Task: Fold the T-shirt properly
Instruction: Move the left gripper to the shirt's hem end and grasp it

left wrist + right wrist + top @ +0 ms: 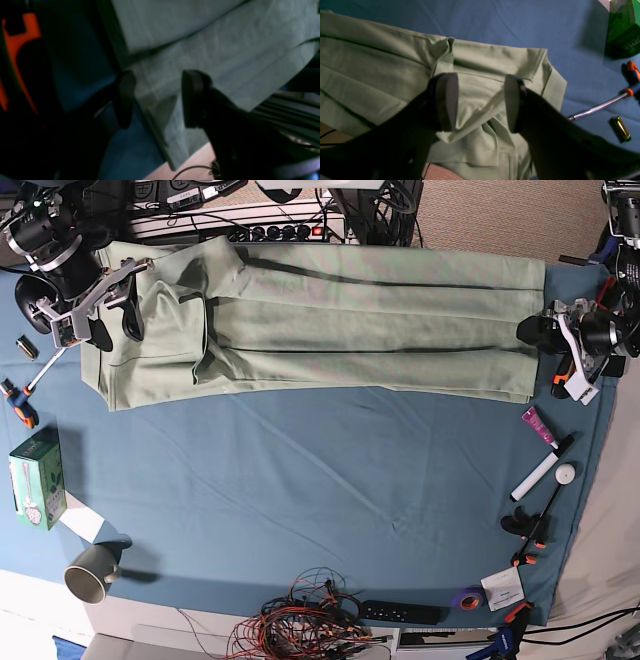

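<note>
Left wrist view: left claw [155, 98] spread wide, gripping nothing, hovering over the hem corner of the T-shirt [225, 50] at the worktop edge, blue cloth [80, 62] alongside

Right wrist view: right claw [481, 102] likewise apart and unladen above the collar; screwdriver [607, 103] and battery [621, 128] well apart on the cloth

Base view: T-shirt stretched lengthwise along the far edge of the worktop [330, 480]; broad open cloth toward the near edge, mug [90, 572] at the near corner, marker [540, 470] by the side edge
</note>
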Controlling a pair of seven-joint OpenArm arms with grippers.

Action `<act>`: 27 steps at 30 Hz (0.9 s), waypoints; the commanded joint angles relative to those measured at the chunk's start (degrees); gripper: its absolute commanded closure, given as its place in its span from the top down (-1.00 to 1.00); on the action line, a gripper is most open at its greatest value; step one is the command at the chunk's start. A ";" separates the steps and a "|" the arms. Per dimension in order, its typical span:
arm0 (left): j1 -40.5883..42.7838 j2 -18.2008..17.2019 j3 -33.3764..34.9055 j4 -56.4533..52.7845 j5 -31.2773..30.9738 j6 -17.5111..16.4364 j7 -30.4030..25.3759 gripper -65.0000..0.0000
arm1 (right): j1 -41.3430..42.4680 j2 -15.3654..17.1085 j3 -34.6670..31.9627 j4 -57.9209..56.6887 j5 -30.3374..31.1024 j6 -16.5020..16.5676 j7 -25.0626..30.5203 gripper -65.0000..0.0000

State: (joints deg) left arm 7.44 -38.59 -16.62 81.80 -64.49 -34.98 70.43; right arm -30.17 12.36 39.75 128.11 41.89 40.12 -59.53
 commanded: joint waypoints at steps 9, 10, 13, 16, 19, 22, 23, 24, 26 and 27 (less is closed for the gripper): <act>1.25 -2.54 -4.37 0.61 0.57 2.19 0.07 -0.09 | -0.15 0.61 0.44 0.87 0.52 -0.12 1.38 -0.08; 2.10 -2.54 -5.46 0.61 0.46 2.16 0.07 -0.09 | -0.15 0.61 0.44 0.87 0.52 -0.12 1.38 -0.08; 5.53 -2.49 -8.87 0.61 -1.42 2.19 0.02 -0.09 | -0.15 0.61 0.44 0.87 0.52 -0.12 1.40 -0.08; 9.01 -1.84 -11.87 0.61 -3.74 2.19 -0.22 -0.09 | -0.15 0.61 0.44 0.87 0.52 -0.12 1.40 -0.08; 11.15 0.55 -14.56 0.61 -3.89 2.19 -1.70 -0.09 | -0.15 0.61 0.44 0.87 0.52 -0.12 1.40 -0.08; 11.78 3.72 -16.04 0.61 -4.11 2.29 -2.82 -0.09 | -0.15 0.48 0.44 0.87 0.52 -0.12 1.40 -0.08; 11.78 4.76 -16.20 0.61 -4.11 2.78 -2.99 -0.09 | -0.15 0.48 0.44 0.87 0.50 -0.12 1.40 -0.08; 11.76 5.68 -16.17 0.61 -4.11 3.08 -3.37 -0.09 | -0.15 0.48 0.44 0.87 0.50 -0.12 1.38 -0.08; 11.76 7.45 -16.17 0.61 -3.10 3.10 -4.22 -0.03 | -0.15 0.48 0.44 0.87 0.50 -0.12 1.31 -0.08; 11.78 8.22 -16.13 0.61 -2.73 3.74 -4.50 0.03 | -0.15 0.50 0.44 0.87 0.50 -0.12 1.29 -0.08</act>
State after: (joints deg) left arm 19.00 -29.61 -32.71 82.17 -69.12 -31.83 64.34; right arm -30.20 12.21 39.75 128.11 41.89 40.12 -59.55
